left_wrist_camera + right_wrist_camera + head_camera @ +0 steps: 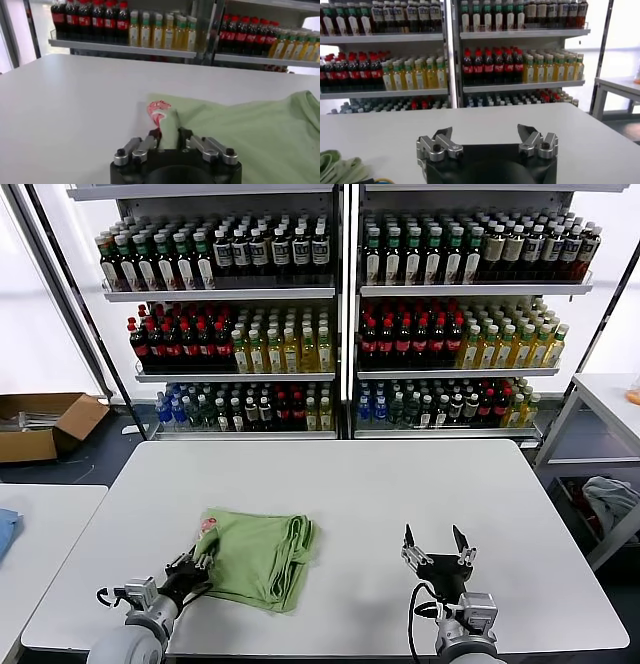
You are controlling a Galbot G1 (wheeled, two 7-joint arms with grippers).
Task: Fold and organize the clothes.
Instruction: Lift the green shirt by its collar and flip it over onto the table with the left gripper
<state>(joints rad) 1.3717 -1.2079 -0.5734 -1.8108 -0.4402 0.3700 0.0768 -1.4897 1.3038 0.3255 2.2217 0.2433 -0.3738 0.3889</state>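
The left gripper (170, 137) is closed on the near left edge of the shirt (262, 556), a fold of green cloth being pinched between its fingers (150, 142); the red-and-white print (159, 111) lies just beyond the fingertips. The shirt is seen already folded into a compact, layered rectangle on the white table (400, 494), stretching from this gripper toward the table's middle. The step in hand is judged to be a late fold or a final tidying of the bundle. The next move is expected to require that the pinched edge be pulled outward from the bundle without the stacked layers on the far side being dragged loose.

The right gripper (437, 550) is held open and empty above bare table, well apart from the shirt. Nothing is seen in the way on the table. Shelves of bottles (330, 314) stand beyond its far edge, a cardboard box (45, 424) lies on the floor beyond the left gripper, and a blue cloth (6, 529) rests on a neighbouring table.
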